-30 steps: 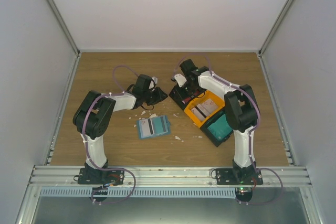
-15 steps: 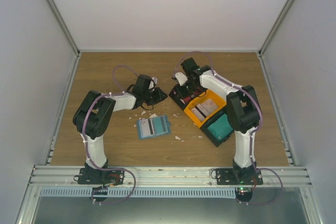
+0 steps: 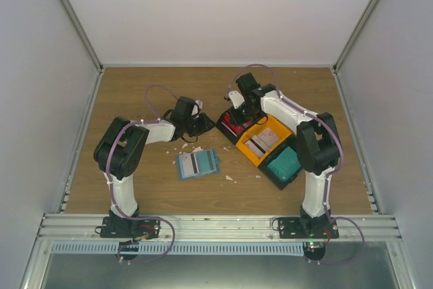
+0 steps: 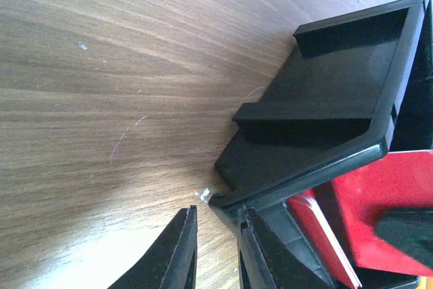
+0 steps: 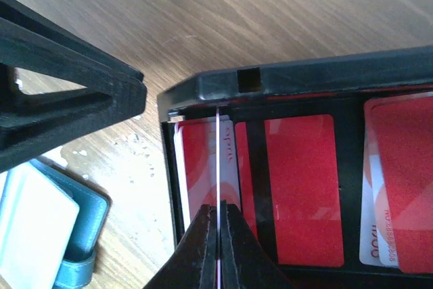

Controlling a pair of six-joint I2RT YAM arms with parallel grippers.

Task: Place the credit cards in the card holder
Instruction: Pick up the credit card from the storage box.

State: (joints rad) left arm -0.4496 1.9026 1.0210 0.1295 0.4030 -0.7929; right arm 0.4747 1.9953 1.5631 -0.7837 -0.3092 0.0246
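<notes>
Pinching upright red card [image 5: 218,167] edge-on, right fingers [image 5: 218,235] over black tray [image 5: 298,79]; left fingers [image 4: 193,248] narrowly apart.

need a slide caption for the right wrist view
Right gripper fingers pinch a card on edge, above red cards in the black tray.

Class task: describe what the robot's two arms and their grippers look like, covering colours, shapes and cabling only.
Both arms have white tubular links joined by bulky black joint housings, on black bases bolted to a metal rail. A thin purple cable loops along each arm. The left gripper and the right gripper are matte black, with two flat, tapering fingers. No markings are readable.
</notes>
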